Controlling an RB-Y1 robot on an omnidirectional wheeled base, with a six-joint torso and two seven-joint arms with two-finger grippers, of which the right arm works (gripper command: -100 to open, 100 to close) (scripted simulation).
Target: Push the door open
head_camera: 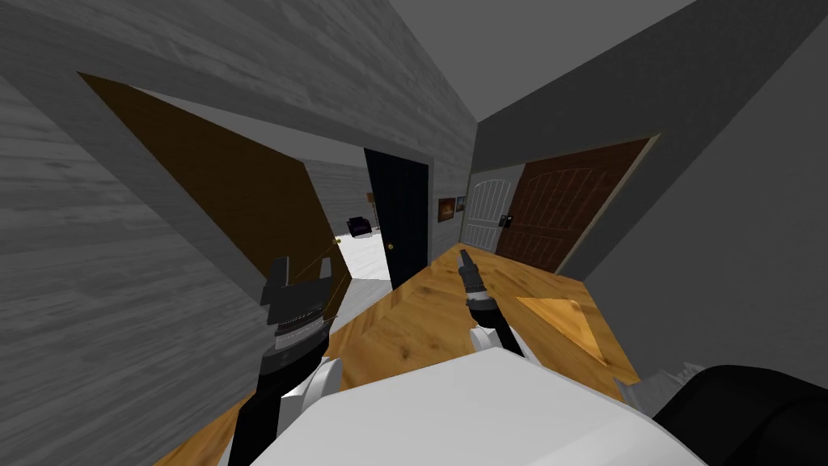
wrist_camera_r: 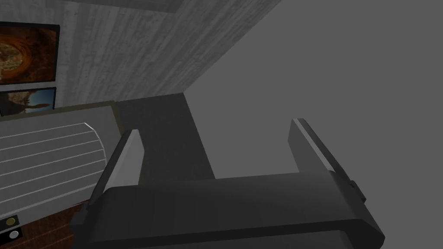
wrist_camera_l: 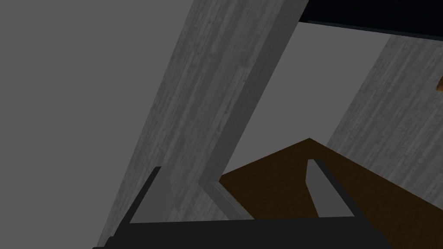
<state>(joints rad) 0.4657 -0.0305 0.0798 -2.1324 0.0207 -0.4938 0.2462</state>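
Gaping left claw (head_camera: 302, 269) near brown door (head_camera: 234, 186)

You have the floor (head_camera: 420, 315) ahead, glossy orange-brown wood planks running down the hallway, a brighter orange patch (head_camera: 566, 319) on it to your right, a pale white floor (head_camera: 364, 260) farther ahead on your left, a dark armchair (head_camera: 359, 226) standing on it.

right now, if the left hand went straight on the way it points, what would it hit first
Most likely the brown door, framed by the open left hand, close beside the grey wall edge; depth unclear.
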